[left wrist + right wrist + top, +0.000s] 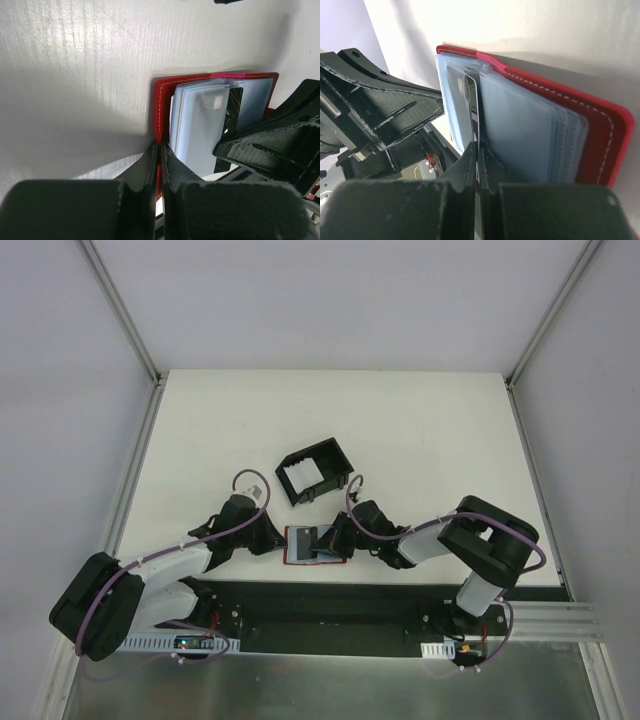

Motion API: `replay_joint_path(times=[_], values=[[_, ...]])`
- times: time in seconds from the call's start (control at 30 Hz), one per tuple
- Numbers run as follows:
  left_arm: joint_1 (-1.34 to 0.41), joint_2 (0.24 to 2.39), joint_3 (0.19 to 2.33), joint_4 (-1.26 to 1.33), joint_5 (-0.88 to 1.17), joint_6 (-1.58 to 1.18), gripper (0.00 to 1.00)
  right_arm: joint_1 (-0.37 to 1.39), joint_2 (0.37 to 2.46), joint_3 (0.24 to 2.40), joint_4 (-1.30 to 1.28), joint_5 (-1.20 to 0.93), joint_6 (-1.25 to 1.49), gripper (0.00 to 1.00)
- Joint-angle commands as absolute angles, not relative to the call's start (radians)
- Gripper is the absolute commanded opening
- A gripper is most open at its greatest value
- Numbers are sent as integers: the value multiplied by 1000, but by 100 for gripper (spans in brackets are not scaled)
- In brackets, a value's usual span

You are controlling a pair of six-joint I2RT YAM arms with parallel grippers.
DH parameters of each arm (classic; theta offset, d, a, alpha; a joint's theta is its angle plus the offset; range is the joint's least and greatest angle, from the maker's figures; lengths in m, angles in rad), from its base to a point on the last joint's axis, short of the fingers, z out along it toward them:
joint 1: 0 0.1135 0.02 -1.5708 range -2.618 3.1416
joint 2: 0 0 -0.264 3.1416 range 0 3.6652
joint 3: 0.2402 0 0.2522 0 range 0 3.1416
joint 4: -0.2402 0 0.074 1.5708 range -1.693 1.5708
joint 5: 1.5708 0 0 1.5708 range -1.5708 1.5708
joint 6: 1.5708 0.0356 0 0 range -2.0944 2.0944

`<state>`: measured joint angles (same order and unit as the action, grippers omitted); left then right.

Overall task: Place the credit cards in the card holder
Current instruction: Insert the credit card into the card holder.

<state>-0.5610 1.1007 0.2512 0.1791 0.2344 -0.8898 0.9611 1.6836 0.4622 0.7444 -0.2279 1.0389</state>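
The card holder [300, 543] lies open on the table [420, 440] near the black box [315, 472]. The left end effector [160, 167] pinches its red cover; the right end effector [478, 162] clamps a credit card [474, 107] between its sleeves.

One camera sits high above and behind the arms, looking down over the whole white surface [400, 420]. The other two ride the wrists, peering out past the left pincer [159, 150] and the right pincer [478, 150], very close in and from opposite sides. All three take in the red wallet [300, 545].
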Motion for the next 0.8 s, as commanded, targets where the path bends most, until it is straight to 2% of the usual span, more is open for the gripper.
replay_joint_path(times=[0.0,0.1,0.23,0.33,0.77], values=[[-554,1128,252,118,213,-853,0,971,1698,489,703,-252,996,5],[-554,1126,250,118,215,-854,0,971,1623,498,576,-195,942,21],[-554,1123,247,117,218,-853,0,983,1522,589,240,-75,807,41],[-554,1121,247,118,219,-850,0,996,1483,638,104,27,747,46],[-554,1117,249,118,222,-851,0,1028,1612,768,118,-72,693,46]])
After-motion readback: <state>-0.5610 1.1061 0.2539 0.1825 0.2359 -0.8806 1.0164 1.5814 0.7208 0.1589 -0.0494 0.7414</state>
